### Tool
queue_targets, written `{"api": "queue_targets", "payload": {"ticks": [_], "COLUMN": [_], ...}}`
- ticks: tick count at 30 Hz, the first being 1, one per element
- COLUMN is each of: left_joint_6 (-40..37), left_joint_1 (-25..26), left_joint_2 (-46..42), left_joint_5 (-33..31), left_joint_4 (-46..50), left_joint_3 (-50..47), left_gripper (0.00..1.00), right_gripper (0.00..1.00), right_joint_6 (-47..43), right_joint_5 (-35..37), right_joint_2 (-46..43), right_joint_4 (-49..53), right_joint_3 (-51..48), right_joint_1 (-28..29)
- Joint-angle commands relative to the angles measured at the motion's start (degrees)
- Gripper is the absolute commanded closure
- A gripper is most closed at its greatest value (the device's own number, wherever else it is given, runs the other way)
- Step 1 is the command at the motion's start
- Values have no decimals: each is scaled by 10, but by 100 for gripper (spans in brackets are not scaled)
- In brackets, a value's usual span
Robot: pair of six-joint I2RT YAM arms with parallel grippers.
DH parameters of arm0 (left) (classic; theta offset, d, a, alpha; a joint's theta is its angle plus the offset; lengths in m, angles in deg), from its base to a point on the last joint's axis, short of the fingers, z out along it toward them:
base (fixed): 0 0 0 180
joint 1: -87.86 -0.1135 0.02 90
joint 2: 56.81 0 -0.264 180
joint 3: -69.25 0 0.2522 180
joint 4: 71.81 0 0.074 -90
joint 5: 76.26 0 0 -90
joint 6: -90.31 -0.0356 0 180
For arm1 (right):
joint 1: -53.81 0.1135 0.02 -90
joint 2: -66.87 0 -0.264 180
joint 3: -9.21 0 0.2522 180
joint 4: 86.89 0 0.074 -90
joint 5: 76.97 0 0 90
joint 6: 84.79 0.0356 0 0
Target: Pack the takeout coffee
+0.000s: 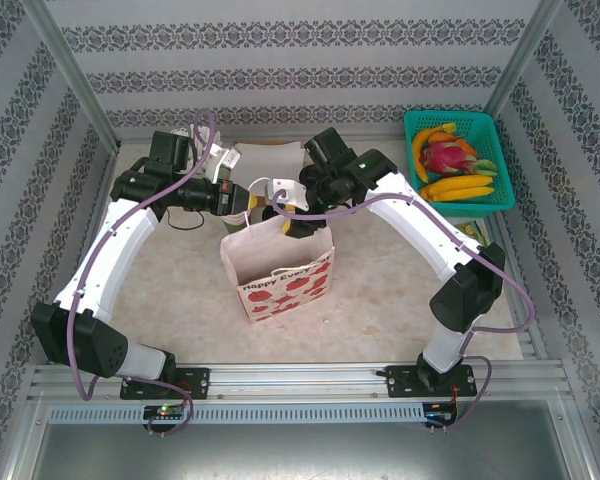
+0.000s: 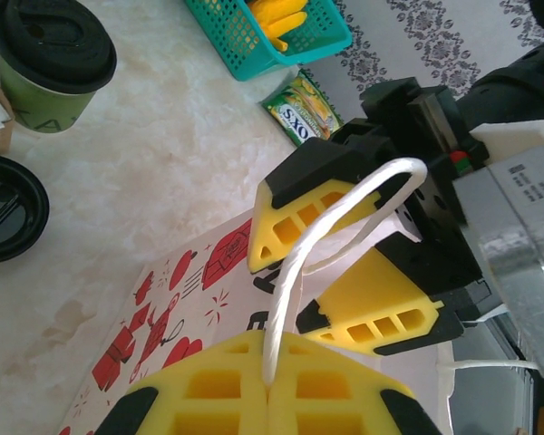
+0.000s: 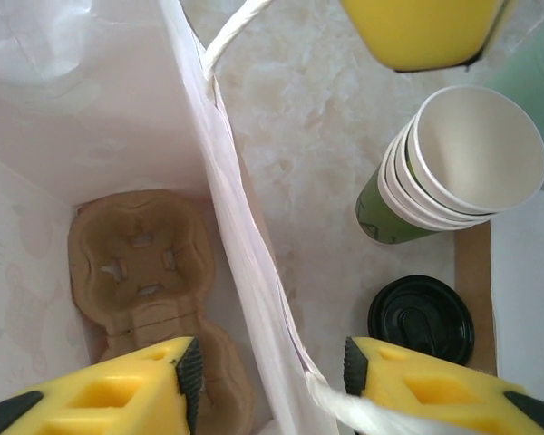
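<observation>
Marble tabletop [image 2: 163,163] bears takeout coffee [image 2: 50,68], well apart from left end effector [image 2: 270,385].

I'm working over a pale, marbled table [image 1: 380,290]. A paper bag [image 1: 280,275] printed with red hearts and gift boxes stands upright on it, directly beneath my right gripper [image 3: 267,390]. On the bare top just outside that gripper's right finger a loose black lid [image 3: 422,319] lies flat, and a stack of lidless cups [image 3: 453,163] sits a little farther out from the fingertips. Ahead and left of my left gripper [image 2: 270,381], the takeout coffee [image 2: 50,68] stands upright near the lid but not touching it. A teal basket [image 1: 475,206] sits well away from both tools, with a snack packet [image 2: 301,107] flat just beside it.
</observation>
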Motion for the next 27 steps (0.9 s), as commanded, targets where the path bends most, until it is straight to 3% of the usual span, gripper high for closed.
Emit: {"api": "queue_targets", "payload": {"ticks": [1,5,8,16,19,23,27], "left_joint_6": [0,-4,-4,-12,5,56,116], "left_joint_1": [-6,-6,-6,-7,-8,-8,-7], "left_joint_2": [1,-3,-3,-28,-51,-91,-125], "left_joint_5": [28,46,56,78,22,-72,-231], "left_joint_4": [-24,-28,-31,-36,-44,-85,-98], "left_joint_3": [0,2,3,-5,-11,-37,-59], "left_gripper": [100,100,100,88,75,27,2], "right_gripper": [57,69,88,100,100,100,100], "right_joint_6": [-7,-6,10,128,185,277,387], "right_joint_5": [-31,-19,-22,-28,-7,40,90], "right_joint_2": [3,-7,-17,-64,-98,-151,-178], "right_joint_4": [21,31,28,-1,-30,-93,-118], "right_joint_3": [9,0,-7,-49,-91,-158,-178], "right_joint_1": [2,2,2,5,12,24,36]}}
